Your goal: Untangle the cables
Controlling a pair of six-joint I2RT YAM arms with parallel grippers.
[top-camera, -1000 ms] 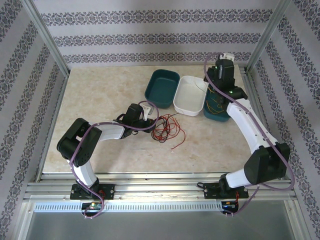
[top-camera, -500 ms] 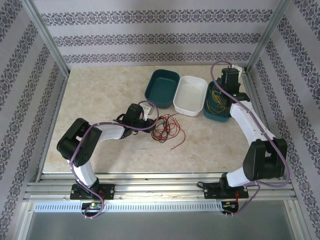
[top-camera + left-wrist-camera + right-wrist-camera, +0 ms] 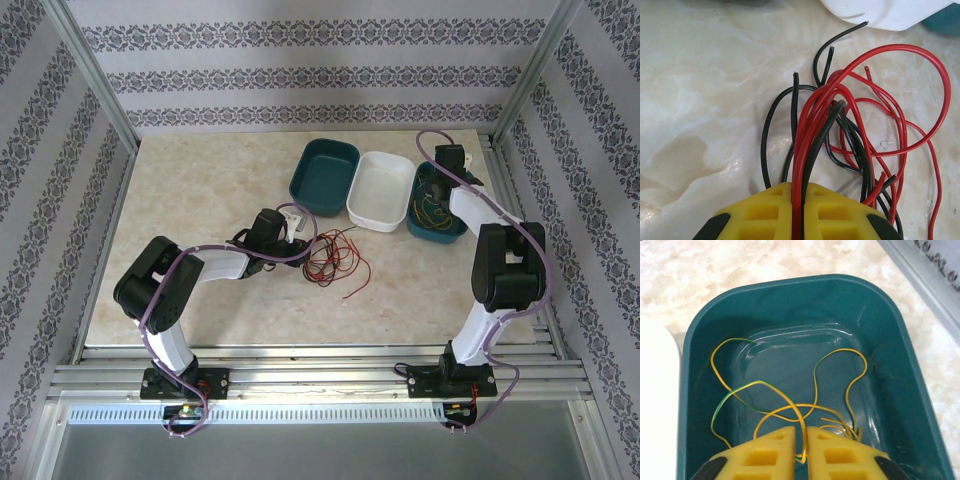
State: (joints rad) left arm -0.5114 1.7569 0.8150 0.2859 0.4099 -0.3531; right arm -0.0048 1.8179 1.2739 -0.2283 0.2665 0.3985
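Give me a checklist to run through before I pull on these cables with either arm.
1. The left gripper is shut on the red and black cables: ok, strands run between its fingers.
2. The right gripper is shut on one of the yellow cables: not ok, it is opening with a strand between its fingers.
3. The yellow cables are contained in the teal bin: ok, the visible loops lie inside its walls.
4. Red and black strands are separated: not ok, they cross in one bundle on the table.
5. The bundle is free of the white bin: cannot tell, one black tip lies right by its rim.
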